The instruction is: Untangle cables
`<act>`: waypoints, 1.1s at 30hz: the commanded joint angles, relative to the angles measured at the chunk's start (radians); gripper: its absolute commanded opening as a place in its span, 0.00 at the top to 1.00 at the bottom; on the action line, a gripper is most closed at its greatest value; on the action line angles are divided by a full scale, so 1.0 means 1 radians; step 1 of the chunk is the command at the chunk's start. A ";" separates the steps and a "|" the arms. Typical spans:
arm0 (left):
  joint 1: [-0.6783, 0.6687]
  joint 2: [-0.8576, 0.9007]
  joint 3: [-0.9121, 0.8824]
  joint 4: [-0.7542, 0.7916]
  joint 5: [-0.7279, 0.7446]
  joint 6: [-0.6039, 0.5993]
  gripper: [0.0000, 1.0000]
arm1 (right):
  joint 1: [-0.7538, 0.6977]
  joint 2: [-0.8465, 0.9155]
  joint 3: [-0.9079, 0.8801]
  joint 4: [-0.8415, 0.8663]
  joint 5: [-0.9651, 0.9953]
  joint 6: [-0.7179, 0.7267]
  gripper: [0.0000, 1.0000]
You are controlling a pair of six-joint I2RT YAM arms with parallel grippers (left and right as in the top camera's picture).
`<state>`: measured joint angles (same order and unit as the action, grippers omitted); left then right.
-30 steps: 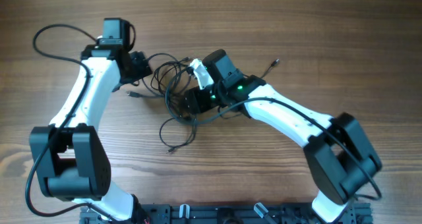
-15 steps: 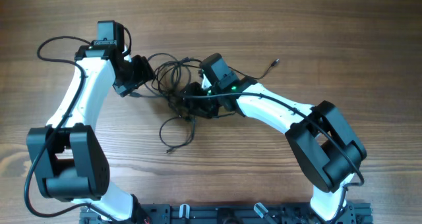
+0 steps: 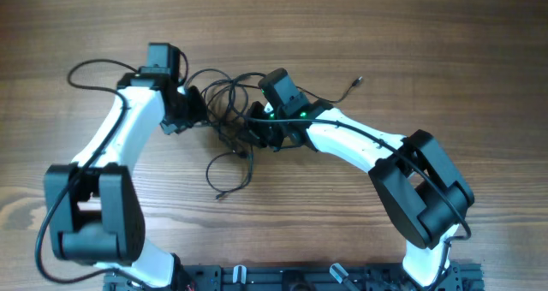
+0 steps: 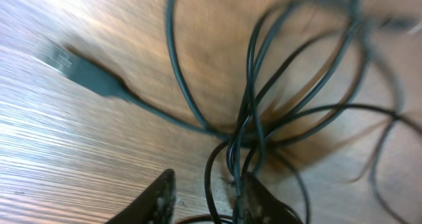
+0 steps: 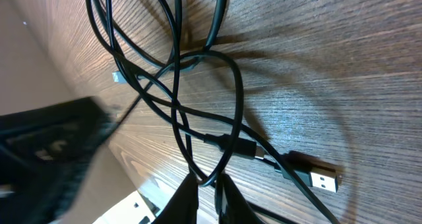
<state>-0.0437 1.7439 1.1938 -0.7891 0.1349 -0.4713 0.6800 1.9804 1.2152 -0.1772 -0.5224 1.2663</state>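
Several thin black cables [image 3: 224,109] lie in a tangled knot on the wooden table, with a loose loop [image 3: 229,169] trailing toward the front. My left gripper [image 3: 193,111] is at the left edge of the knot. In the left wrist view its fingers [image 4: 208,196] are apart with cable strands [image 4: 254,118] running between them. A USB plug [image 4: 71,61] lies to the left. My right gripper [image 3: 257,130] is at the right side of the knot. In the right wrist view its fingers [image 5: 208,196] are closed on a cable loop [image 5: 210,179], and a USB plug [image 5: 322,179] lies nearby.
One cable end with a small plug [image 3: 357,82] lies apart at the back right. The left arm's own thicker black wire [image 3: 90,68] loops out at the back left. The arm bases and a black rail [image 3: 282,278] stand at the front edge.
My left gripper has moved right and slightly toward the front, into the left edge of the tangle. My right gripper has stayed at the knot, shifting only slightly.
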 commanded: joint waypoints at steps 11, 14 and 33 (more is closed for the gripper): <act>-0.151 -0.143 0.010 -0.090 -0.021 -0.025 0.62 | 0.005 0.027 0.001 -0.003 0.047 -0.006 0.86; -0.170 -0.121 -0.045 -0.024 -0.048 -0.065 0.64 | 0.005 0.027 0.000 -0.003 0.055 -0.006 0.85; -0.169 0.012 -0.150 0.173 -0.147 -0.121 0.75 | 0.035 0.027 0.000 -0.002 0.109 -0.005 0.81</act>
<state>-0.2115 1.7237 1.0481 -0.6209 0.0044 -0.5819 0.7101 1.9804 1.2152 -0.1783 -0.4461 1.2667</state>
